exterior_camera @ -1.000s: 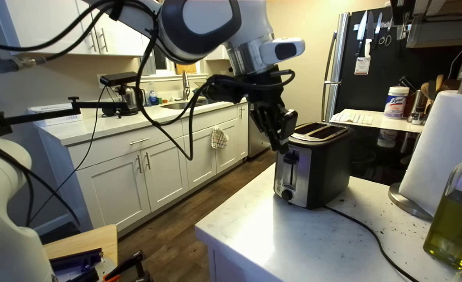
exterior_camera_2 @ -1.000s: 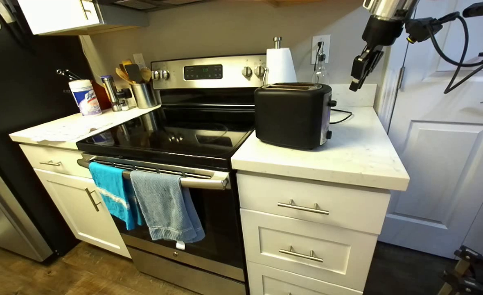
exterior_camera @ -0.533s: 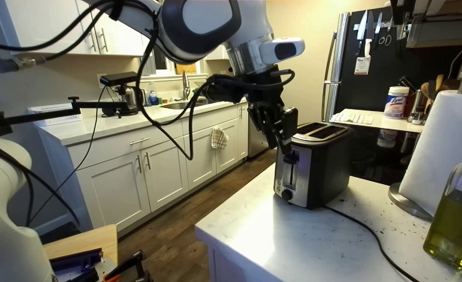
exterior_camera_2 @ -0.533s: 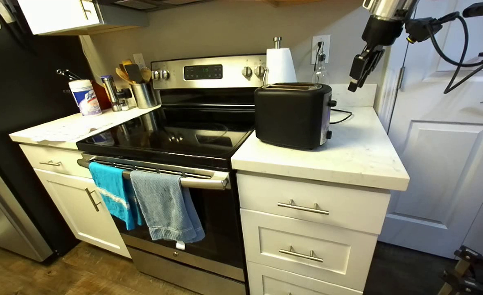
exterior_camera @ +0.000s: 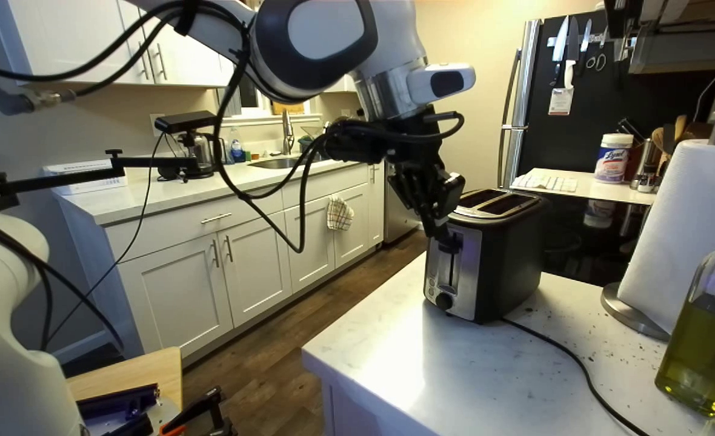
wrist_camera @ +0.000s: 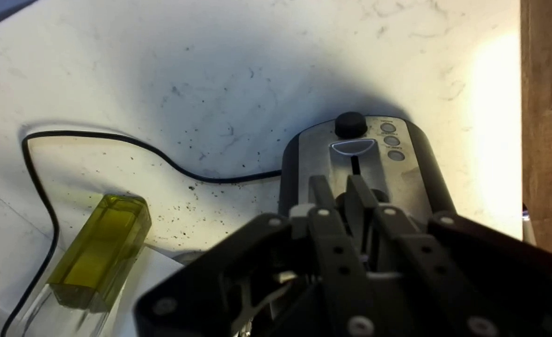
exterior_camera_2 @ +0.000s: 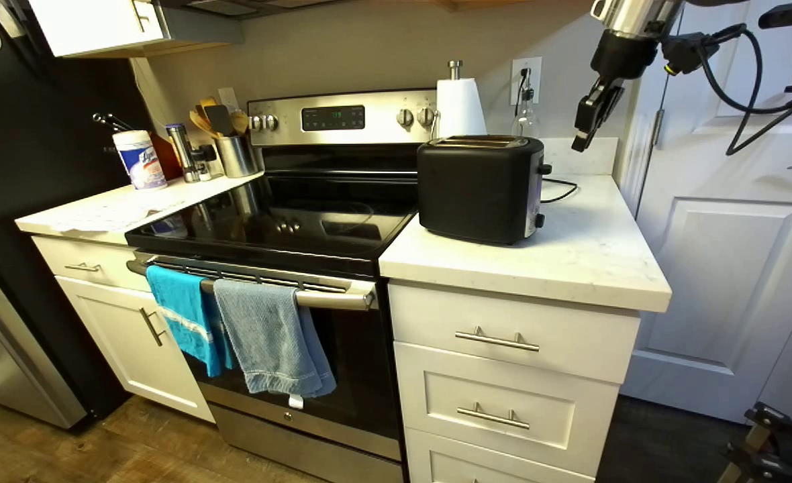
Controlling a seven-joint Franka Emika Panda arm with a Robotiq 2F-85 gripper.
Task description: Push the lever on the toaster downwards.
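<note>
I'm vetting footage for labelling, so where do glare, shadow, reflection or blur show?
In an exterior view, a glare streak crosses the white countertop; in the wrist view, it is washed out near one edge, a soft shadow spreads beside the toaster, and the gripper looks dark and slightly blurred; in both exterior views, the black cooktop mirrors the Lysol canister.

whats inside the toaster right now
In an exterior view, the toaster has two dark slots on top, with nothing sticking up from them. The lower inside is covered from sight, so I cannot tell whether anything sits deeper.
</note>
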